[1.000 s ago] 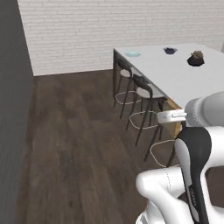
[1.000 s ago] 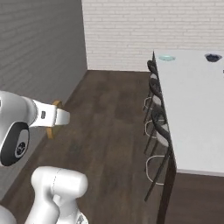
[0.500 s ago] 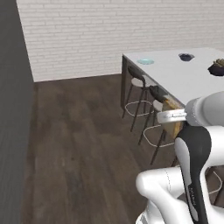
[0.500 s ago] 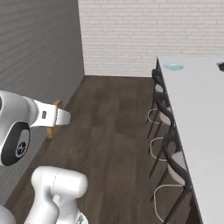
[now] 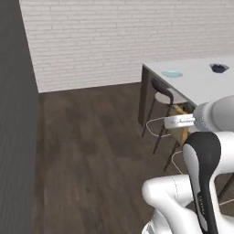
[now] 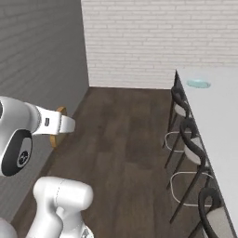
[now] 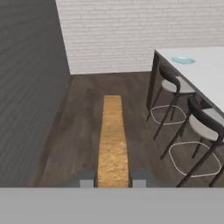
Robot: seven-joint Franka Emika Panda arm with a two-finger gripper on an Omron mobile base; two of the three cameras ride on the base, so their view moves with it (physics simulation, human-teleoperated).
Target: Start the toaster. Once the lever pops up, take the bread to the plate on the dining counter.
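Note:
My gripper (image 7: 113, 180) is shut on the bread (image 7: 113, 140), a golden-tan slice seen edge-on that runs away from the fingertips above the dark wood floor. In the left base view the gripper (image 5: 176, 122) holds the bread (image 5: 184, 135) beside the dining counter's near stools. The right base view has the gripper (image 6: 62, 124) and bread (image 6: 56, 139) at the left, near the grey wall. The pale blue-green plate (image 5: 172, 73) (image 6: 198, 83) (image 7: 183, 60) lies near the far corner of the white dining counter (image 5: 201, 84) (image 6: 218, 111) (image 7: 208, 72). The toaster is out of view.
Dark stools (image 5: 162, 93) (image 6: 182, 106) (image 7: 175, 85) line the counter's near side. A small dark bowl (image 5: 219, 68) sits further along the counter. A white brick wall (image 7: 140, 30) closes the room ahead and a grey wall (image 7: 26, 87) runs along the left.
The whole scene has shifted in both base views, so the base has moved: the counter and plate sit further right in the left base view. The bread stays in my shut gripper.

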